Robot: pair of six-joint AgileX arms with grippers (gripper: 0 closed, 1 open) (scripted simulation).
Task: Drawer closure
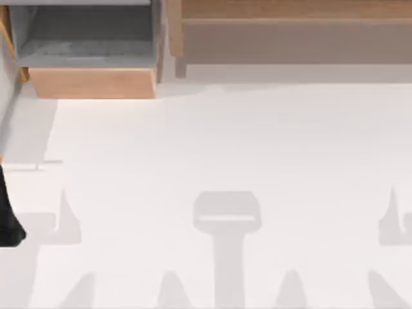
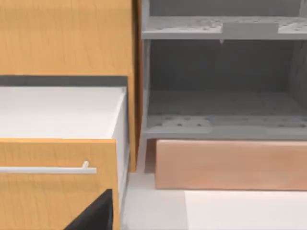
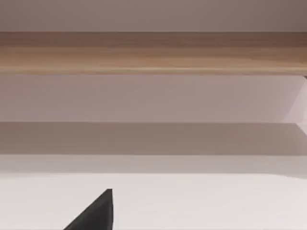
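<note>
The drawer [image 1: 92, 82] stands pulled out at the table's far left, with its orange front panel facing the table and its white floor [image 1: 87, 51] exposed. In the left wrist view the same drawer [image 2: 230, 164] lies at the left, with white walls and a white floor [image 2: 220, 108] behind the panel. My left gripper [image 1: 9, 222] is a dark shape at the left edge, well in front of a grey shelf unit and apart from it; a black corner of the left gripper [image 2: 96, 214] also shows. A black corner of my right gripper [image 3: 96, 213] faces the long cabinet.
The wide wooden cabinet body [image 1: 293, 32] with a brown-grey face runs along the far edge to the right of the drawer. An orange cabinet with a drawer and a white bar handle [image 2: 48, 169] stands beside the grey shelf unit. The white table [image 1: 219, 154] spreads in front.
</note>
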